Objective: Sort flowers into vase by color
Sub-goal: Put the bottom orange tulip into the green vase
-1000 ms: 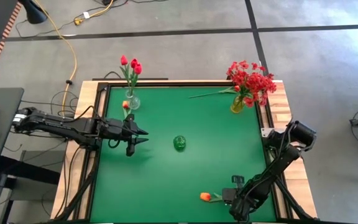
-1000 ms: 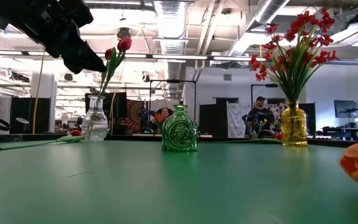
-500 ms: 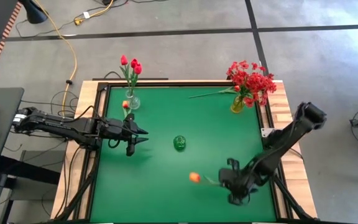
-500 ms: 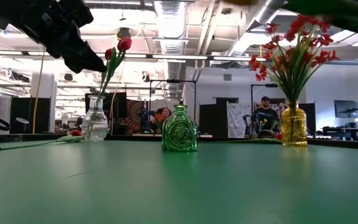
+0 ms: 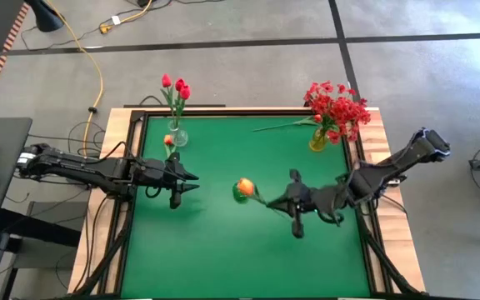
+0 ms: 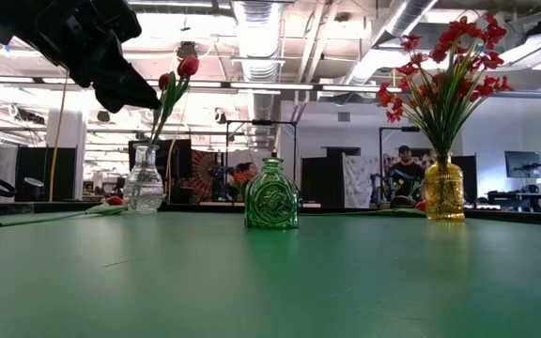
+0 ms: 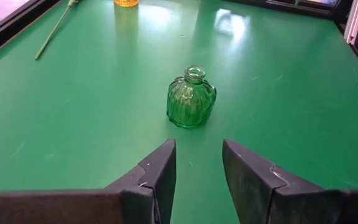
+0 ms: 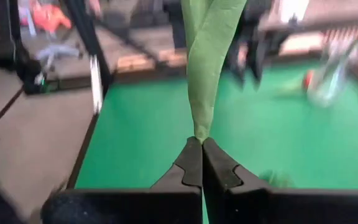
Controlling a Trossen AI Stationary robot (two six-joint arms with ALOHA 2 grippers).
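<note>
My right gripper [image 5: 275,202] is shut on an orange tulip [image 5: 245,187], whose blossom hangs over the green vase [image 5: 240,193] at the table's middle. My left gripper [image 7: 197,163] waits open at the left, pointing at the green vase [image 7: 191,97], nothing between its fingers. At the far left, a clear vase [image 5: 177,135] holds red-pink tulips [image 5: 176,87]. A yellow vase [image 5: 318,139] at the far right holds red sprays [image 5: 337,107]. One loose flower [image 5: 169,142] lies by the clear vase. Another's stem [image 5: 282,126] lies near the yellow vase. My right gripper pinches the tulip's green stem and leaves [image 8: 199,132] between its two fingertips [image 8: 191,163]. The fingers come from the table's right, slanting a little down, in line with the stem. The tulip is lifted clear of the table, its blossom end pointing toward the table's left.
A raised black rim [image 5: 248,112] and wooden border [image 5: 377,142] frame the green table. Bare green surface lies along the near half [image 5: 223,250]. The room beyond holds desks, screens and seated people [image 6: 397,174].
My right gripper has risen from the near right corner and swung toward the table's middle, tipping from pointing down to nearer level. It stays shut on the orange tulip, which went from lying on the table to lifted clear, its blossom now over the green vase.
</note>
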